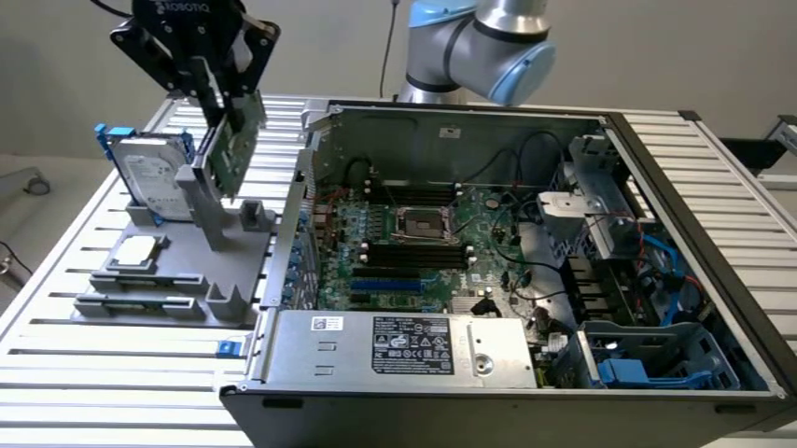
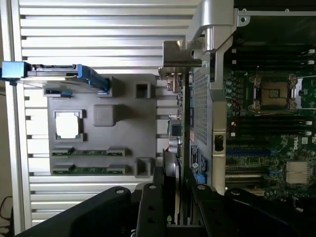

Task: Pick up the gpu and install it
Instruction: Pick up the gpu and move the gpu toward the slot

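On the exterior view's left, below the pincer, the hard drive (image 1: 156, 182) stands in the gray parts holder (image 1: 187, 257). The pincer (image 1: 222, 98) is clenched on the gpu (image 1: 234, 149), which hangs from it, apparently clear of the holder: pickup done. To the pincer's right, the motherboard (image 1: 424, 252) has no card seated yet.
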{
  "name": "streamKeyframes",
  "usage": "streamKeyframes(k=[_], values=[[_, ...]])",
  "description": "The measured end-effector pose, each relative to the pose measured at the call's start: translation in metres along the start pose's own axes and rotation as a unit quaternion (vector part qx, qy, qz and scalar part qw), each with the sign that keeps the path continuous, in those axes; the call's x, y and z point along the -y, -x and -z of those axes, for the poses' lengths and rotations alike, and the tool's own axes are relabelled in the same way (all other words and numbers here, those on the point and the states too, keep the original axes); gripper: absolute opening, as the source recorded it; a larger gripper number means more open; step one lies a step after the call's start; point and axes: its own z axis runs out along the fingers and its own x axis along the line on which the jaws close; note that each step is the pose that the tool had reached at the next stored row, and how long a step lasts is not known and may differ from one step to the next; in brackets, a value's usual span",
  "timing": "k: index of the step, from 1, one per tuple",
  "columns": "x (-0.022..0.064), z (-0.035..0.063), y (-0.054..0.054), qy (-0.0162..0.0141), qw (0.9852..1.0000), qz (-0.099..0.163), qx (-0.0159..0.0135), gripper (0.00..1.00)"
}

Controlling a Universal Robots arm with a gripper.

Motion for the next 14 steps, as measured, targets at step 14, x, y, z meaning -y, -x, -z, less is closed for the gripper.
streamKeyframes(k=[14], values=[[0.0087, 0.0061, 0.064, 0.0022, 1.0, 0.0, -0.0065, 0.26]])
